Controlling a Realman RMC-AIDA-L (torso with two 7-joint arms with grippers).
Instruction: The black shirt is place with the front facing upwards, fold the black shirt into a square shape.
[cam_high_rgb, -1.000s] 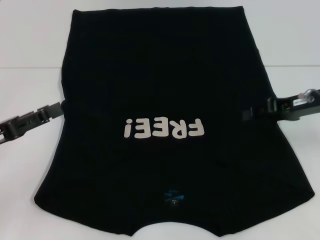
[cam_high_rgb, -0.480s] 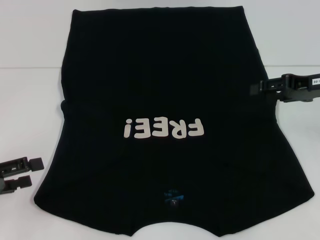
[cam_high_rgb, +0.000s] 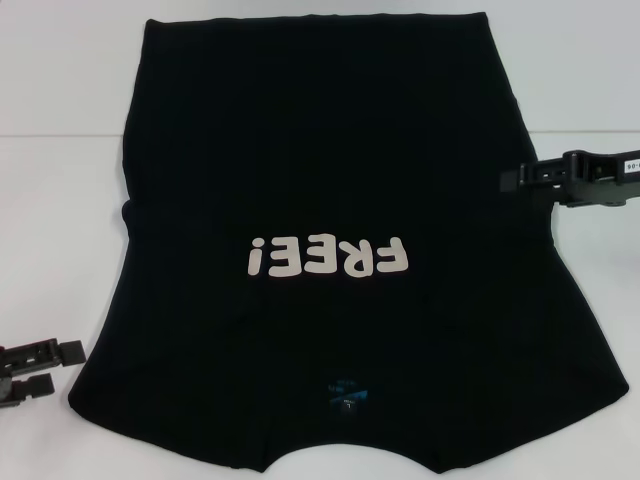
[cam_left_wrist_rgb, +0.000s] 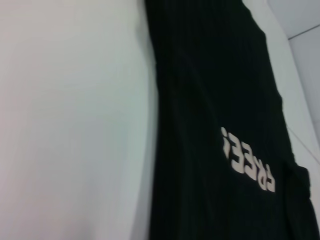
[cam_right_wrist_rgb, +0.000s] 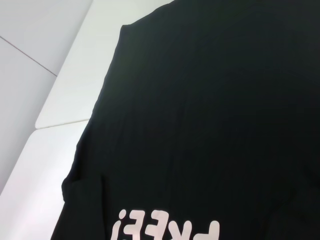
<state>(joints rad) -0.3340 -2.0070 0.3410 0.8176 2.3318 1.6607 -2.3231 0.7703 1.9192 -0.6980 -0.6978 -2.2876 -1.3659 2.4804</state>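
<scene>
The black shirt (cam_high_rgb: 320, 150) lies flat on the white table (cam_high_rgb: 60, 200), front up, with its pale "FREE!" lettering (cam_high_rgb: 330, 258) and blue neck label (cam_high_rgb: 345, 392) toward me. Its sleeves are tucked in, so the sides run straight. My left gripper (cam_high_rgb: 62, 366) is open and empty, just off the shirt's near left corner. My right gripper (cam_high_rgb: 512, 178) hovers over the shirt's right edge, apart from the cloth. The shirt also shows in the left wrist view (cam_left_wrist_rgb: 215, 100) and the right wrist view (cam_right_wrist_rgb: 225, 100).
A seam in the table top (cam_high_rgb: 60, 128) runs across behind the shirt's middle. Bare white table lies on both sides of the shirt. The shirt's near hem reaches the bottom of the head view.
Both grippers have left the shirt's side edges. The left one drew back toward me to the near left corner. The right one rose a little and opened.
</scene>
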